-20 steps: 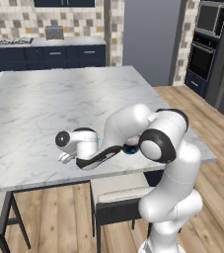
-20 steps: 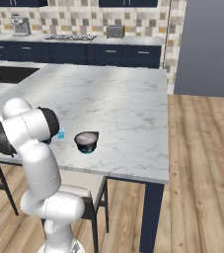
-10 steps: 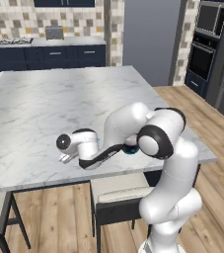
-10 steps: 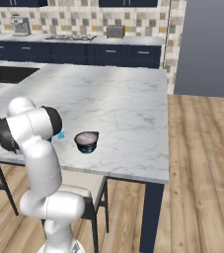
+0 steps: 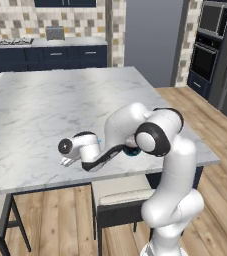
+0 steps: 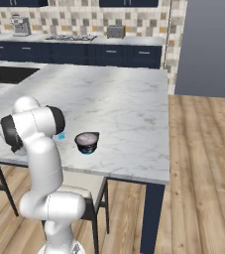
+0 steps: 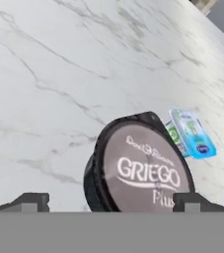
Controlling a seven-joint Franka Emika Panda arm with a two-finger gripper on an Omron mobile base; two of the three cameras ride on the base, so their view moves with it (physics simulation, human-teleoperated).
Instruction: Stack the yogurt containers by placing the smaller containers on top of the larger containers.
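1. Hand view: the fingers [image 7: 111, 202] stand spread wide and grasp nothing; one dark tip [image 7: 32, 201] shows at lower left and the other at lower right, both cut off by the bottom of the frame. Between them sits a dark round cup [image 7: 140, 170] with a pale lid reading "GRIEGO Plus", its lower part cut off. Just beside it, on its far side and partly hidden behind its rim, lies a tiny light-blue container [image 7: 190, 133] on the marble worktop [image 7: 59, 64].
2. Left base view: the hand hangs low over the worktop [image 5: 45, 105] near its front edge; the fingers [image 5: 65, 162] are too small to read. The arm hides part of a cup, leaving some of its dark teal body in view.
3. Right base view: the dark cup [image 6: 86, 142] stands near the worktop's [image 6: 119, 109] front edge. A speck of light blue [image 6: 61, 135] peeks past the arm.
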